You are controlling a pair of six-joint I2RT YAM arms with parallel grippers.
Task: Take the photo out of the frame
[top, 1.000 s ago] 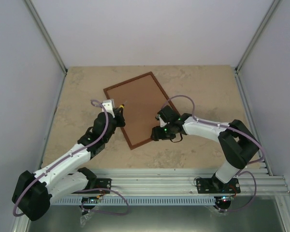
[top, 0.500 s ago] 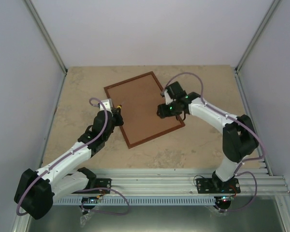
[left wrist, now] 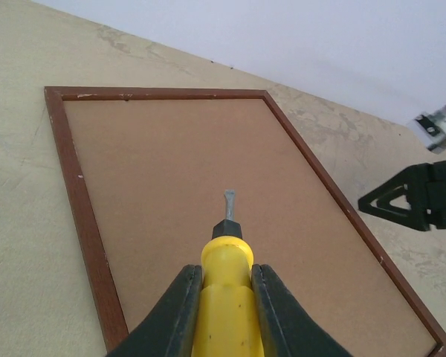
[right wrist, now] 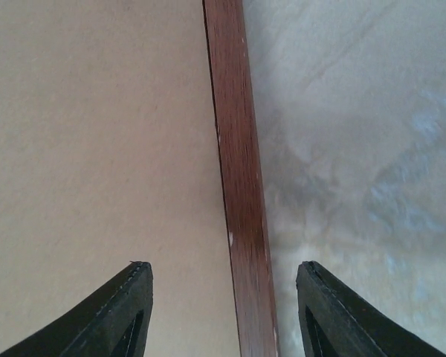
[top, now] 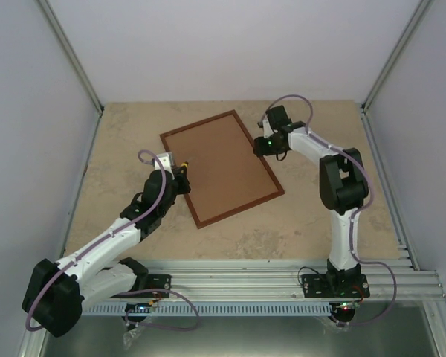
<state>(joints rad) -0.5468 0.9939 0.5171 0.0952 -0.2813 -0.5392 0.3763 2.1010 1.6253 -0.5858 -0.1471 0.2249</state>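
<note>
Moved to the far right edge of the frame point(top: 219, 167), the right gripper point(right wrist: 223, 275) is spread astride it; a yellow screwdriver point(left wrist: 227, 260) is pinched by the left gripper point(left wrist: 221, 277) over its back. Unseen, the photo is judged still inside.

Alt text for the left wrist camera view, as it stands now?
The left end effector grips a yellow-handled screwdriver, its grey tip pointing over the brown fibreboard back of the frame, which lies flat on the beige table. Black fingers of the right end effector show at the right edge, beyond the frame's long side.
</note>
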